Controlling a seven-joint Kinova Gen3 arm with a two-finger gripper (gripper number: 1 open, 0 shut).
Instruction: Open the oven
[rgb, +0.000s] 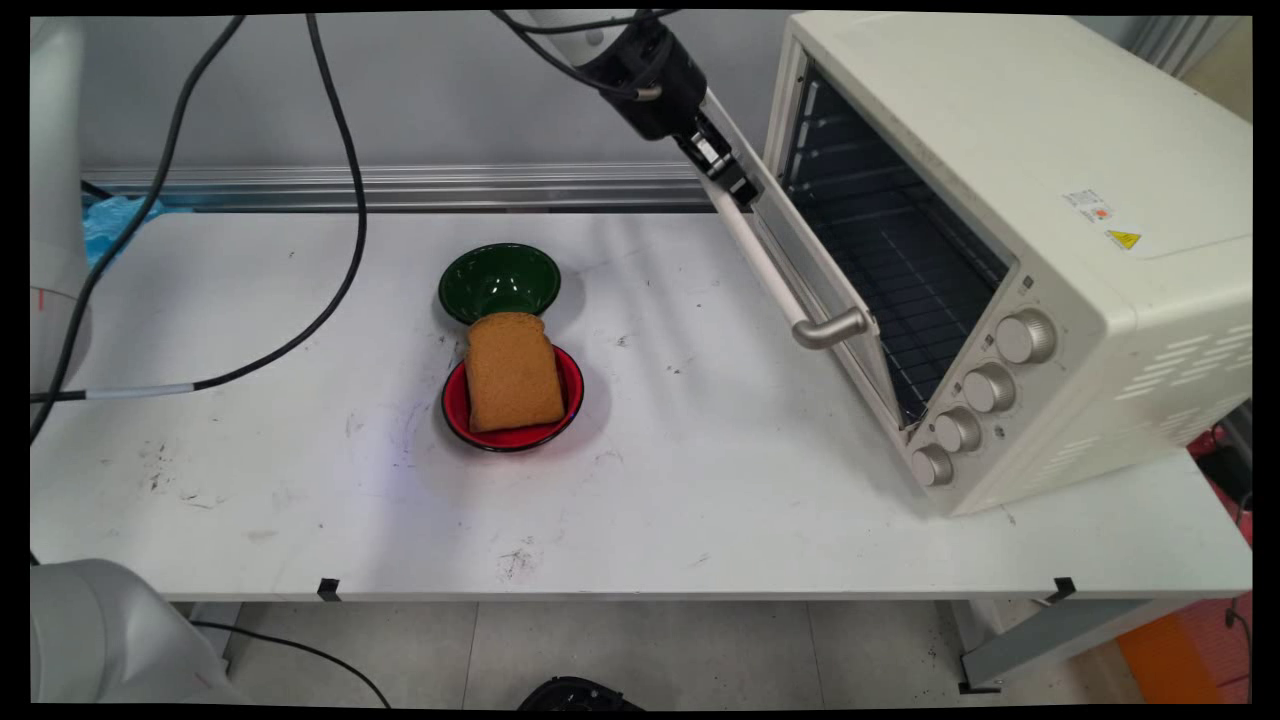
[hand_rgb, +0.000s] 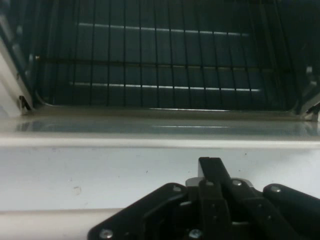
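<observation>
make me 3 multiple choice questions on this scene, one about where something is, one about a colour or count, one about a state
1. Where is the slice of bread?
A. on the oven rack
B. on the red bowl
C. inside the green bowl

2. How many knobs show on the toaster oven front?
A. two
B. four
C. six

3. What state is the oven door in?
A. partly open
B. fully shut
C. removed

Answers:
1. B, the bread lies across the red bowl, just in front of the empty green bowl.
2. B, four round knobs run in a line down the control panel.
3. A, the door leans away from the oven, the wire rack shows behind it, and the gripper is at the far end of the door handle.
</observation>
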